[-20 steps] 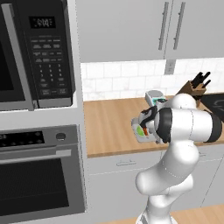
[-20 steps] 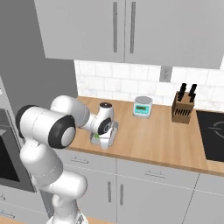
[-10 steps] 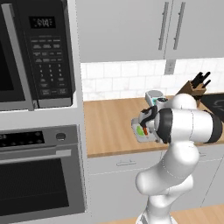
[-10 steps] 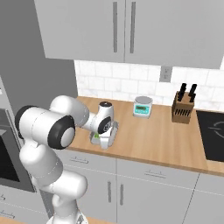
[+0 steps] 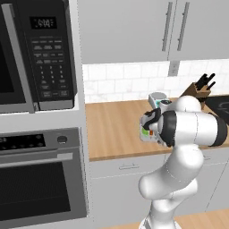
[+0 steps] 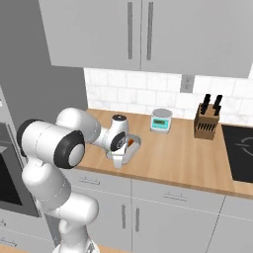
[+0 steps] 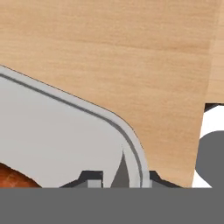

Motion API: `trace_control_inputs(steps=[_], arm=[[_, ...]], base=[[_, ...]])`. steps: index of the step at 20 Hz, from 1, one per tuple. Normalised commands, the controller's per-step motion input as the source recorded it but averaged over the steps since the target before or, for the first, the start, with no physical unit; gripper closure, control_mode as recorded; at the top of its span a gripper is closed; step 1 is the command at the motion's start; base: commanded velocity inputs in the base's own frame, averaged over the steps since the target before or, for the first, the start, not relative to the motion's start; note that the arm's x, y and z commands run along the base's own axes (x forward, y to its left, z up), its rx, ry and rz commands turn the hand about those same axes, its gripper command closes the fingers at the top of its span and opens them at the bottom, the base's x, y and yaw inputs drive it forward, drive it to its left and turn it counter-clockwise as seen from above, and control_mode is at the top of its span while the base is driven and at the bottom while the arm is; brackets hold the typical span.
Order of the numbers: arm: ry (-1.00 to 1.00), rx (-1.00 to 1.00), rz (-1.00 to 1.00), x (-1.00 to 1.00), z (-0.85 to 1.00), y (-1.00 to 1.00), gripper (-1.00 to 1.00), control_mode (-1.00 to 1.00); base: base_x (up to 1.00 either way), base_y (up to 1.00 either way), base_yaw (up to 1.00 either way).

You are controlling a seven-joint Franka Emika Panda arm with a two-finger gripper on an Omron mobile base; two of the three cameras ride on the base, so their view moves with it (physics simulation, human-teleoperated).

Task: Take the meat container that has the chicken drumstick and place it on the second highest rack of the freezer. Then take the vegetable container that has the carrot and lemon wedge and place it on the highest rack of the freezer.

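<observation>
Two small things at most differ from a second ago: the arm's pose nearly matches the earlier base views, but the vegetable container has turned and shifted to the right on the desk (image 5: 112, 129).

The jaws (image 7: 122, 177) point down at the container. In the hand view their tips stand on either side of its raised grey rim (image 7: 65, 103), one inside and one outside. We cannot tell whether they are clenched on it yet.

The container lies near the desk's front edge, partly hidden by the forearm in the left base view. The green lemon wedge (image 5: 145, 131) and the orange carrot (image 5: 151, 132) lie side by side in it. In the right base view the carrot (image 6: 130, 143) shows just past the wrist.

Bare wood runs from the container to the desk's left end, where the oven (image 5: 40, 179) and microwave (image 5: 40, 53) column rises. Behind the container, near the back edge, a kitchen scale (image 6: 161, 120) stands apart from it. A knife block (image 6: 206, 121) stands farther right, with the cooktop (image 6: 239, 153) beyond. Wall cabinets (image 6: 143, 34) hang well above the desk.
</observation>
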Motion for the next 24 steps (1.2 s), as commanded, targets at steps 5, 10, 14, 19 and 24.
trace_control_inputs(steps=[5,10,14,19,24], arm=[[0.0,0.0,0.0,-0.01,0.31,0.0,1.0,-1.0],[0.0,0.0,0.0,0.0,0.8,0.0,1.0,-1.0],[0.0,0.0,0.0,-0.19,0.72,-0.04,1.0,-1.0],[-0.01,0.0,0.0,-0.64,0.68,0.0,1.0,-1.0],[0.0,0.0,0.0,-0.79,0.44,0.0,1.0,-1.0]], base=[[0.0,0.0,0.0],[0.0,0.0,0.0],[0.0,0.0,0.0],[0.0,0.0,0.0],[0.0,0.0,0.0]])
